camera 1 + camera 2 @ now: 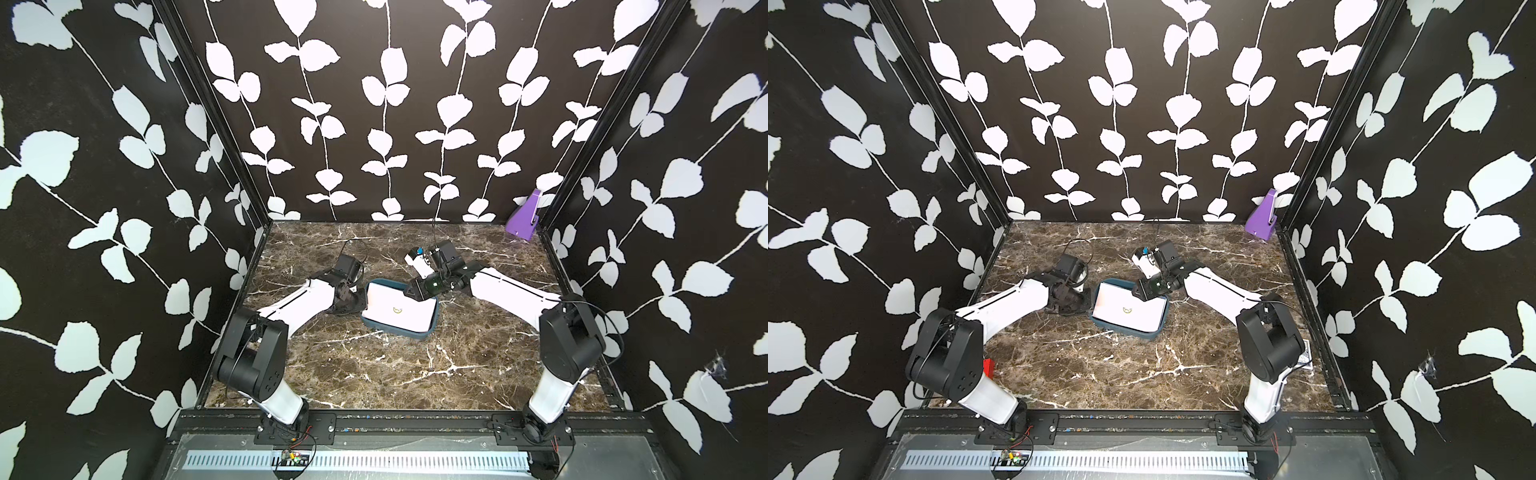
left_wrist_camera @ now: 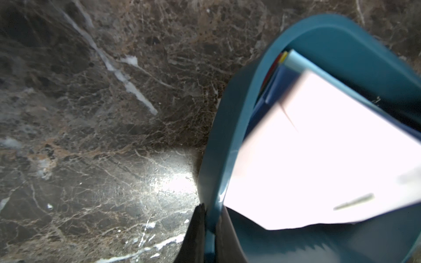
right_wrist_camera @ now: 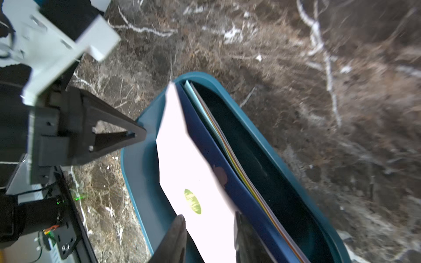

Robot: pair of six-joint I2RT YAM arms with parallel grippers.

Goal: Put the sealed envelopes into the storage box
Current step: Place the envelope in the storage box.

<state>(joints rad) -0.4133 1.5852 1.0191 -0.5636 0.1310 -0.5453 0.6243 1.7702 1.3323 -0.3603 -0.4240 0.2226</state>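
Nine or fewer sealed envelopes show inside the storage box, which sits mid-table. A pale envelope with a green sticker seal lies slanted on top. Beneath it are a navy envelope and light blue and yellow edges. At one short end of the box, the left end effector pinches narrow onto the rim. Over the opposite end, the right end effector has its jaws parted around the pale envelope.
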